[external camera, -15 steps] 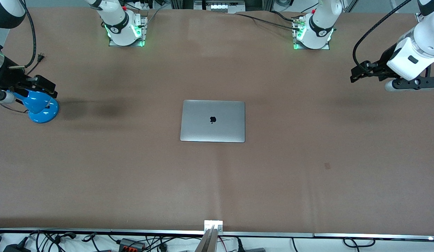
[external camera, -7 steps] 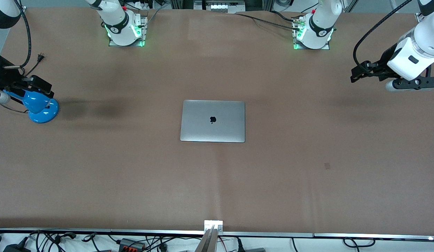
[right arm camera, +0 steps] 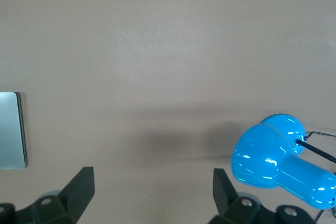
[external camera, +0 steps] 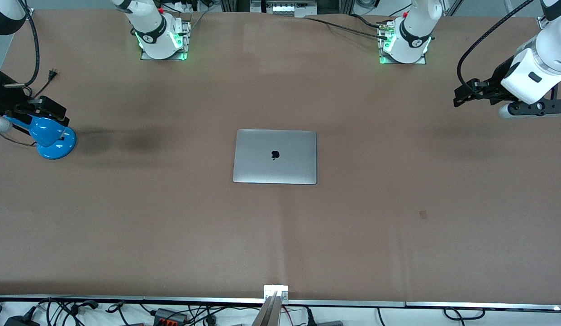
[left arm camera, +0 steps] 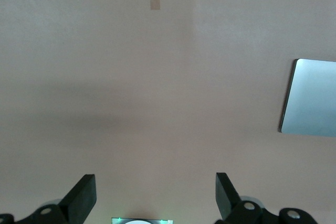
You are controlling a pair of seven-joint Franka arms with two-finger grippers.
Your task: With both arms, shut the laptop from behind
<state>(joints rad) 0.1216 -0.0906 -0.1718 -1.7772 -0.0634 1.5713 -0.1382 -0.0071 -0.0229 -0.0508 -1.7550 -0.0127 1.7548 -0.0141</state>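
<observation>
Almost nothing has moved since a second ago: only the right arm has pulled back a tiny bit toward its end of the desk (external camera: pixel 398 235). Its right gripper (right arm camera: pixel 152 192) hangs over the desk beside a blue lamp (external camera: pixel 49 136), with its fingers (right arm camera: pixel 79 187) spread wide and holding nothing.

In the middle of the desk lies the laptop (external camera: pixel 275 156). Its lid is already flat down, with the black apple logo (external camera: pixel 275 155) facing up, so the job looks done.

Over the other end hangs the left gripper (left arm camera: pixel 156 195), well apart from the laptop. Its fingers (left arm camera: pixel 81 195) are wide open too, and empty.

What could go wrong? The right gripper is very near the lamp, maybe touching it, though that is hard to tell from up high. If that arm swings the wrong way, it could knock the lamp over or catch its thin cord. If either arm pushes down on the shut lid again, it could press too hard and hurt the screen.
</observation>
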